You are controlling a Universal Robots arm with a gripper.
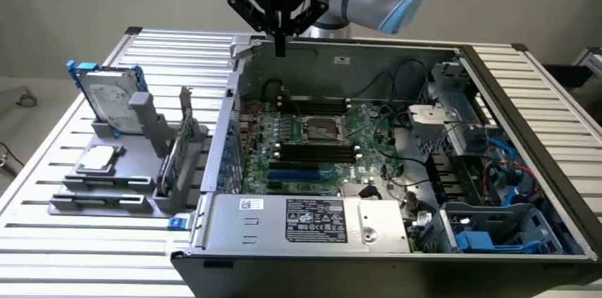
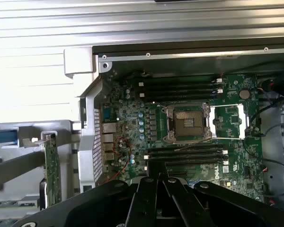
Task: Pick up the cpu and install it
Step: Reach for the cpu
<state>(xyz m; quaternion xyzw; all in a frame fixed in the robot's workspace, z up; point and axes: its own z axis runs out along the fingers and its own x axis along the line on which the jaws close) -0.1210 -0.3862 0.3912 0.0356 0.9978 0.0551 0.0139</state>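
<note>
The cpu (image 1: 99, 159), a small flat silver-grey square, lies on a grey holder (image 1: 106, 184) at the exterior view's left, outside the computer case. My gripper (image 1: 279, 48) hangs high over the case's back wall, far from the cpu, with its fingers shut and nothing between them. On the green motherboard the metal-framed socket (image 1: 320, 129) stands open and bare. In the wrist view the shut gripper (image 2: 157, 182) points down at the board, and the socket (image 2: 188, 124) lies just beyond the fingertips.
A silver hard drive with blue rails (image 1: 111, 95) stands upright on the holder behind the cpu. A green card (image 1: 185, 144) stands on edge in the holder, at its right side. The open case (image 1: 311, 220) holds cables, a white fan and blue drive bays (image 1: 489, 231) at the exterior view's right.
</note>
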